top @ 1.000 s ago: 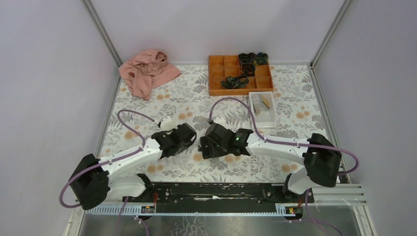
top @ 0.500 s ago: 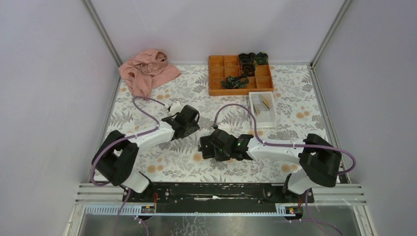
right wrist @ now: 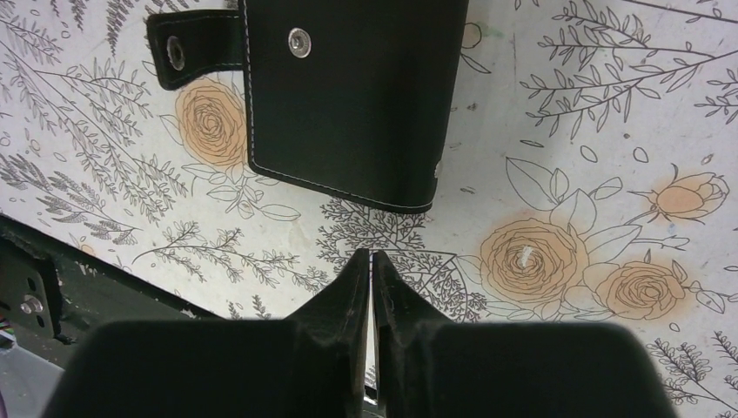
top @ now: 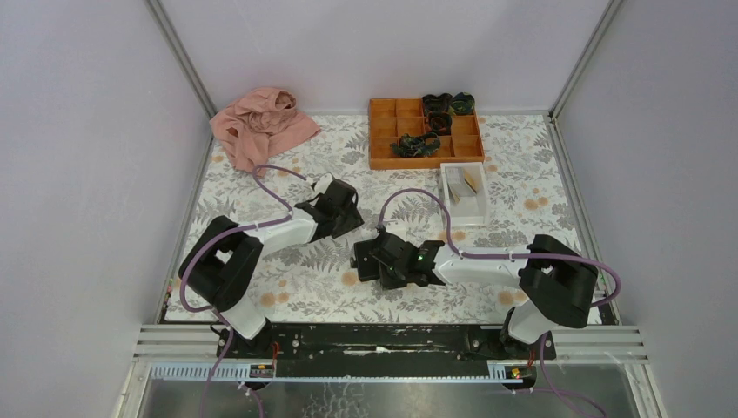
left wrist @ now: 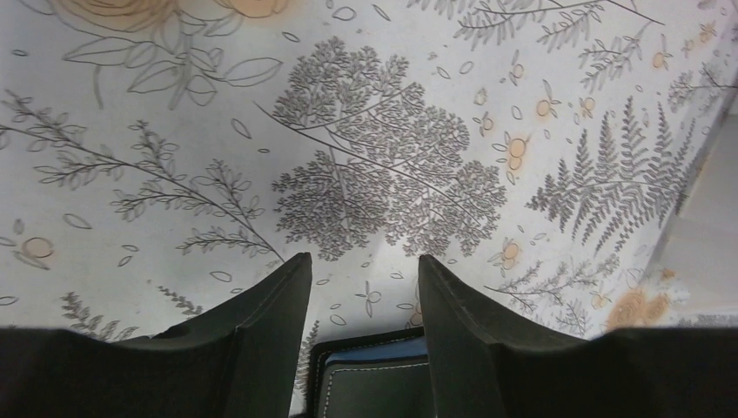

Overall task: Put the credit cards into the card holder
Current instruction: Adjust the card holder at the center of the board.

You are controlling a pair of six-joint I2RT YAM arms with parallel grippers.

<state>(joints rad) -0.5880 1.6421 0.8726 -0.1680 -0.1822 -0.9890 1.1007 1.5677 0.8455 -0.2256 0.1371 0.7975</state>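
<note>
The black card holder (top: 363, 260) lies closed on the flowered table, its snap strap (right wrist: 178, 50) sticking out to one side. In the right wrist view the card holder (right wrist: 348, 96) is just ahead of my right gripper (right wrist: 372, 253), which is shut with nothing between its fingers and does not touch it. From above, the right gripper (top: 385, 264) sits at the holder's right side. My left gripper (top: 346, 218) hovers farther back and is open (left wrist: 363, 257). A corner of the card holder (left wrist: 374, 383), with a blue inner edge, shows low between its fingers. The credit cards (top: 472, 181) lie in a white tray (top: 446, 198).
An orange compartment tray (top: 377, 162) with dark items in it stands at the back. A pink cloth (top: 261, 126) lies bunched at the back left. Grey walls close in the table on three sides. A black rail (top: 383, 340) runs along the near edge.
The left arm has swung toward the back of the table. The right gripper has closed and drawn back a little from over the holder.
</note>
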